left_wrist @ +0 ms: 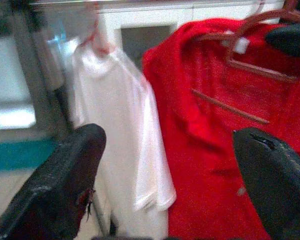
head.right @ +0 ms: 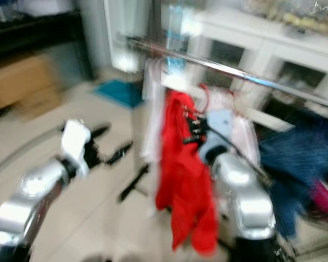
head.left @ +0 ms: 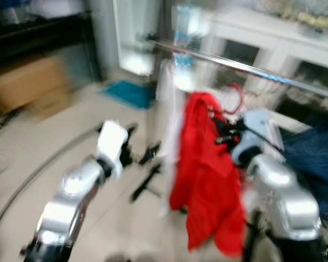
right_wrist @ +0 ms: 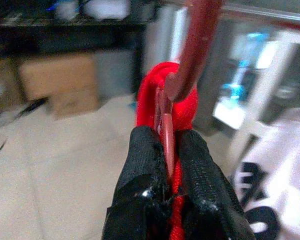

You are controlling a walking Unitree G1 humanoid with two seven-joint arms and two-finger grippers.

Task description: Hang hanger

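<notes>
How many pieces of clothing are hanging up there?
4 that I can make out: a white shirt on the rail, a red shirt held by the right gripper, another white shirt behind that gripper, and a blue garment further right. Blur may hide others.

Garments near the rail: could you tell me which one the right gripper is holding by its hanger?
The red shirt: the right gripper pinches its red hanger. The white shirt beside it hangs untouched.
</notes>
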